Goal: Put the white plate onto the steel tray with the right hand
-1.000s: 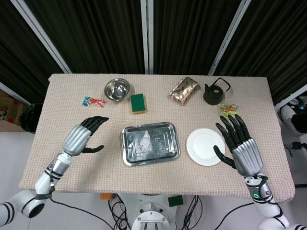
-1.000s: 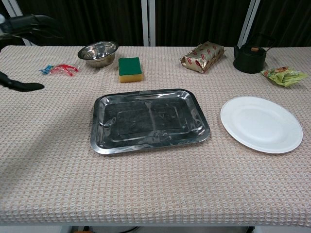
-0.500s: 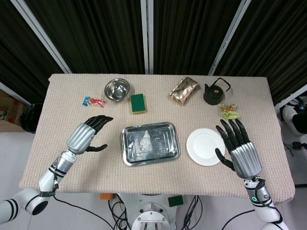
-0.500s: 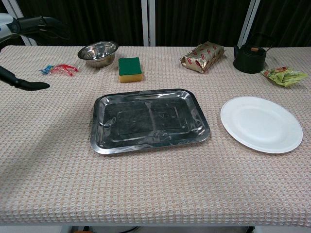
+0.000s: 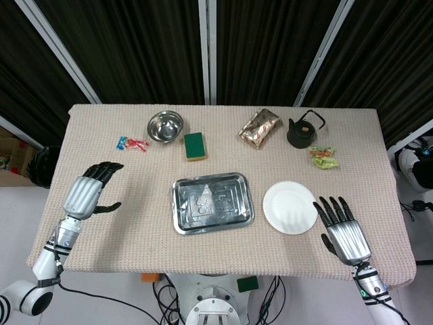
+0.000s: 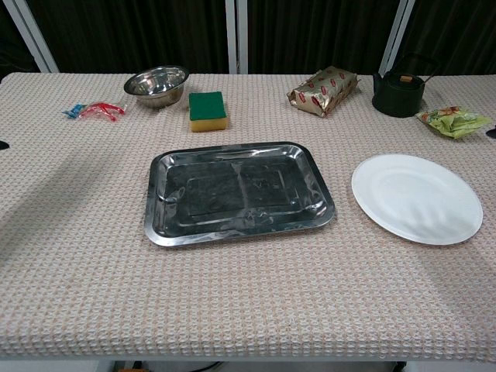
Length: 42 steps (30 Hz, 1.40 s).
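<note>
Plate point(image 5: 290, 207) flat, right of tray point(image 5: 212, 202)

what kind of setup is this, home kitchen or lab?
Likely a lab or demo rig, not a kitchen: black curtains behind the table, loose cables on the floor under it, and kitchen props like the steel tray laid out.

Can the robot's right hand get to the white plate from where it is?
Probably yes. The right hand is open beside the white plate, and nothing lies between them.
</note>
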Tool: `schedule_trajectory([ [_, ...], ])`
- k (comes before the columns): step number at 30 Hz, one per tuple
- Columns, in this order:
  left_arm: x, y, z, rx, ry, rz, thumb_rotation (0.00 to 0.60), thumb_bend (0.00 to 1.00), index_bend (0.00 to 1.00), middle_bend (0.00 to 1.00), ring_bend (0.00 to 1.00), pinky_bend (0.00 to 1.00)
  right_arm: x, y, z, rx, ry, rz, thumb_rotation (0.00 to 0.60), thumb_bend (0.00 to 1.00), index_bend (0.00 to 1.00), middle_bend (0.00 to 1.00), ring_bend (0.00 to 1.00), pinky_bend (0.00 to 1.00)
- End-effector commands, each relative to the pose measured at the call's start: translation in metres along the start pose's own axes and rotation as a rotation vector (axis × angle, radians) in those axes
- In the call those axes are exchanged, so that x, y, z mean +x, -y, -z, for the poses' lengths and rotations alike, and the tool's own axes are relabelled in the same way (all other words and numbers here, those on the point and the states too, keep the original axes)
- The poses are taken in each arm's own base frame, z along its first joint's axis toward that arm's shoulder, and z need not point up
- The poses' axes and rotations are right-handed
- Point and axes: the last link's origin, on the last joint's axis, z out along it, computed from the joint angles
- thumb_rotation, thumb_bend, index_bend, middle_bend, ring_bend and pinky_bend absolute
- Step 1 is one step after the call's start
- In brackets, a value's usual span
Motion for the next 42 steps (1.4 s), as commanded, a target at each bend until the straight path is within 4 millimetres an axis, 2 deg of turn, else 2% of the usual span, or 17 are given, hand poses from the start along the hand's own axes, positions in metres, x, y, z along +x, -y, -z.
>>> schedule_trajectory([
  [1,0.0,0.001,0.003,0.006,-0.009,0.0,0.6,0.11,0.18,0.19,0.15,0.21,-0.02,0.004,-0.002,-0.017,0.077,-0.021,0.6,0.32,0.08,0.0,0.0,0.0],
  [6,0.003,0.004,0.005,0.014,-0.032,0.009,0.6,0.11,0.2,0.19,0.15,0.21,-0.029,0.012,-0.012,-0.021,0.083,-0.04,0.6,0.18,0.11,0.0,0.0,0.0],
  [9,0.005,0.005,0.006,0.013,-0.039,0.012,0.6,0.11,0.21,0.2,0.15,0.21,-0.033,0.018,-0.017,-0.007,0.074,-0.04,0.6,0.16,0.15,0.0,0.0,0.0],
  [21,0.006,0.008,0.006,0.007,-0.026,-0.001,0.6,0.11,0.21,0.2,0.15,0.21,-0.046,0.036,-0.034,0.017,0.01,-0.031,0.6,0.18,0.31,0.03,0.0,0.0],
  [27,0.006,0.01,0.006,0.01,-0.023,0.001,0.6,0.11,0.21,0.19,0.15,0.21,-0.045,0.038,-0.04,0.021,-0.032,-0.049,0.6,0.25,0.38,0.06,0.0,0.0],
  [42,0.001,0.011,0.006,0.013,-0.001,-0.008,0.6,0.11,0.21,0.2,0.15,0.21,-0.055,0.041,-0.045,0.039,0.007,-0.006,0.6,0.28,0.39,0.05,0.0,0.0],
])
